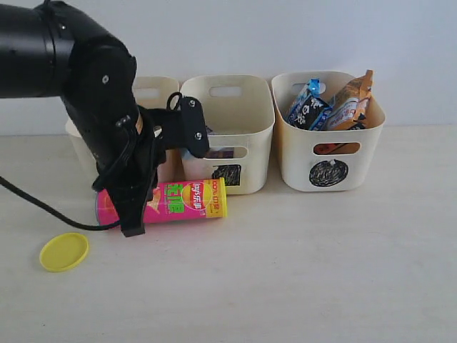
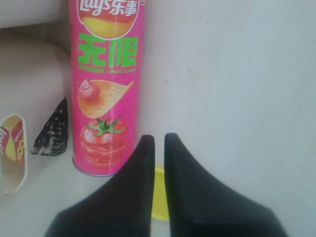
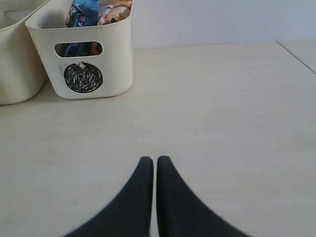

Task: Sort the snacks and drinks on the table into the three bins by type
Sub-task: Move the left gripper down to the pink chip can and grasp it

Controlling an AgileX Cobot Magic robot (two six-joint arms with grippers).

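The pink chip canister (image 1: pixel 182 199) lies on its side on the table (image 1: pixel 300 271), in front of the left and middle bins. My left gripper (image 1: pixel 133 227) points down at the canister's left end, shut and empty; in the left wrist view the left gripper (image 2: pixel 159 140) is just off the pink canister (image 2: pixel 106 89). The right bin (image 1: pixel 328 146) holds the blue-black packet (image 1: pixel 308 107) and the orange packet (image 1: pixel 351 100). Something dark purple (image 1: pixel 220 153) shows through the middle bin's (image 1: pixel 228 107) slot. The yellow canister and the white-and-blue pack are hidden. My right gripper (image 3: pixel 151 160) is shut over bare table.
A loose yellow lid (image 1: pixel 64 251) lies on the table left of the canister, below my left gripper. The left bin (image 1: pixel 156 89) is mostly hidden behind the black left arm (image 1: pixel 64 57). A black cable (image 1: pixel 43 211) hangs from the left arm.
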